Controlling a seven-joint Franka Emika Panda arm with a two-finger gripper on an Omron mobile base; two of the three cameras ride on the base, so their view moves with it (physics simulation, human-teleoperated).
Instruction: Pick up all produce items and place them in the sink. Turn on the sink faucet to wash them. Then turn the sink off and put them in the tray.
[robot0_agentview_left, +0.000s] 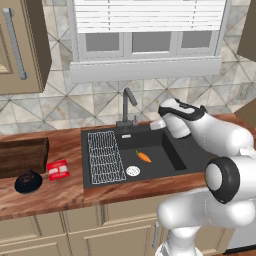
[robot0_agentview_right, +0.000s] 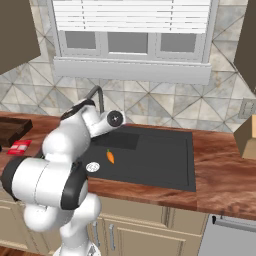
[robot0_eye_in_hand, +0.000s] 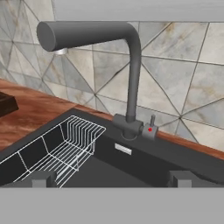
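Faucet (robot0_eye_in_hand: 131, 78) operation is judged the step in hand: the carrot (robot0_agentview_left: 144, 157) is already lying in the sink (robot0_agentview_left: 170, 150), just right of the drain (robot0_agentview_left: 133, 171). The gripper (robot0_eye_in_hand: 111, 177), jaws wide and empty, should be aligned squarely on the small lever (robot0_eye_in_hand: 152, 124) beside the faucet's base.
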